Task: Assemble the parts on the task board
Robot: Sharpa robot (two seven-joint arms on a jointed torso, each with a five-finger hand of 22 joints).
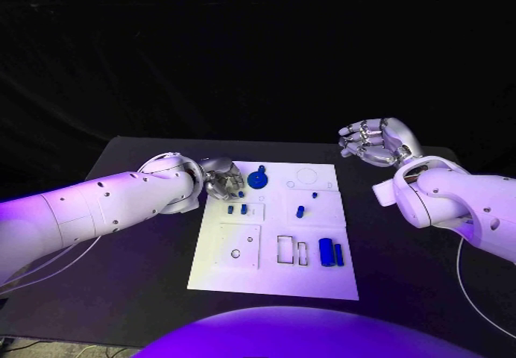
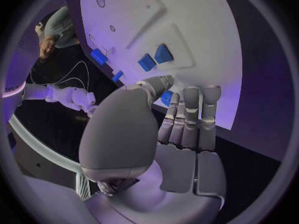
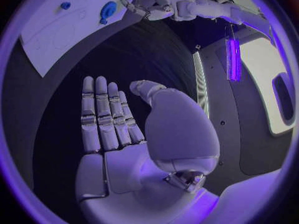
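Note:
The white task board [image 1: 274, 276] lies in the middle of the black table. My left hand [image 1: 223, 179] hovers at the board's far left corner, next to a round blue part [image 1: 258, 179]. In the left wrist view its fingers [image 2: 190, 114] are straight and close together, and a small blue part [image 2: 166, 98] shows between thumb and finger. The hand does not pinch it; it stands on the board. Two small blue parts [image 1: 238, 209] sit just nearer. My right hand [image 1: 374, 142] is raised beyond the board's far right corner, fingers close together, holding nothing.
Two blue cylinders [image 1: 331, 253] lie side by side at the board's near right, beside rectangular slots [image 1: 291, 250]. Two more small blue parts [image 1: 300, 212] [image 1: 315, 195] stand near the board's centre. A round hole [image 1: 236, 253] sits at the near left. Black table surrounds the board.

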